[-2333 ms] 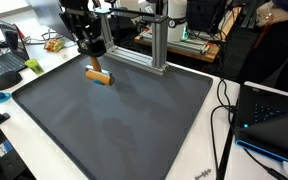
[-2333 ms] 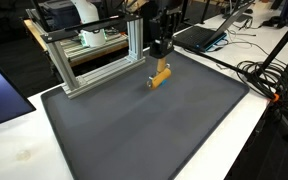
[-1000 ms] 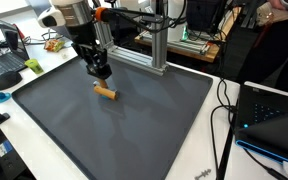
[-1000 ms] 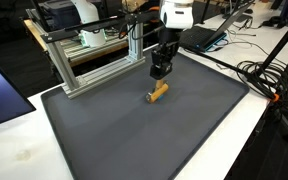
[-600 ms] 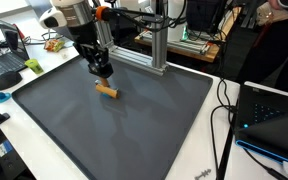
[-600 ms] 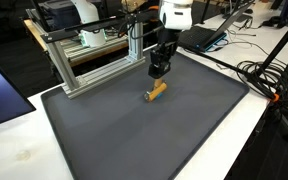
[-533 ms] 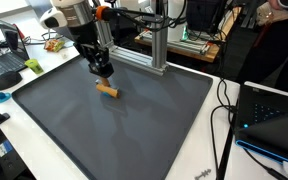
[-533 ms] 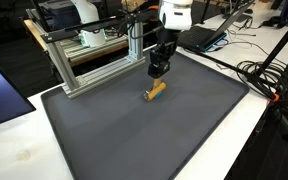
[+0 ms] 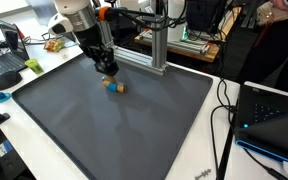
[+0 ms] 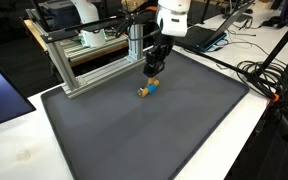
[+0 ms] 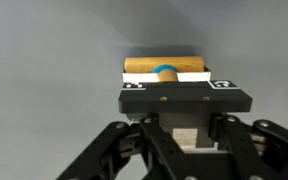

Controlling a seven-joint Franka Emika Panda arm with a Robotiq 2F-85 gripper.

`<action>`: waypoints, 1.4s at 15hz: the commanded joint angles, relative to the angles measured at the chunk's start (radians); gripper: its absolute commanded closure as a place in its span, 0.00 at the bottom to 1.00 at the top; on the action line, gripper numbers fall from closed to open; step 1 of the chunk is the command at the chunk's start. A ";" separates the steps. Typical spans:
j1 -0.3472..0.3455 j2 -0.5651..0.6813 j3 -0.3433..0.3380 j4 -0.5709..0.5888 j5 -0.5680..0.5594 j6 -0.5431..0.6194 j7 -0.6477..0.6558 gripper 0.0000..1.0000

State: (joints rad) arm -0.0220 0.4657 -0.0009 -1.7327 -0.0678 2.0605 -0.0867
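- In an exterior view we are seeing the pincer (image 9: 108, 72) hanging low over the dark mat (image 9: 134, 130) on the desk (image 9: 199, 165), with the small orange mallet held in the fingertips. A blue spot is showing on the mallet. The tips are holding it; the mallet is very small here.
- In an exterior view the pincer (image 10: 152, 72) is sitting just above the mallet's head (image 10: 148, 90), close to the metal frame (image 10: 94, 55). The head's long axis is running diagonally across the mat (image 10: 154, 140), and the fingertips are closed on the mallet's handle, so we are judging it as held.
- In the wrist view the mallet (image 11: 164, 67) is held between the fingers (image 11: 179, 95), its head running across the picture, side to side. The pincer's body is hiding the mallet's near edge and the fingertips themselves, so we are not seeing the jaws directly; we are taking them as part open, with the mallet held between them.
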 commanded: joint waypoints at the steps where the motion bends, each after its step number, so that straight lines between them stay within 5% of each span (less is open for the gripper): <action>1: -0.001 0.014 0.012 0.009 0.027 0.014 -0.006 0.78; 21: -0.007 0.022 0.032 0.014 0.065 0.195 -0.005 0.78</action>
State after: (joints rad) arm -0.0215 0.4723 0.0154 -1.7210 -0.0522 2.2193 -0.0794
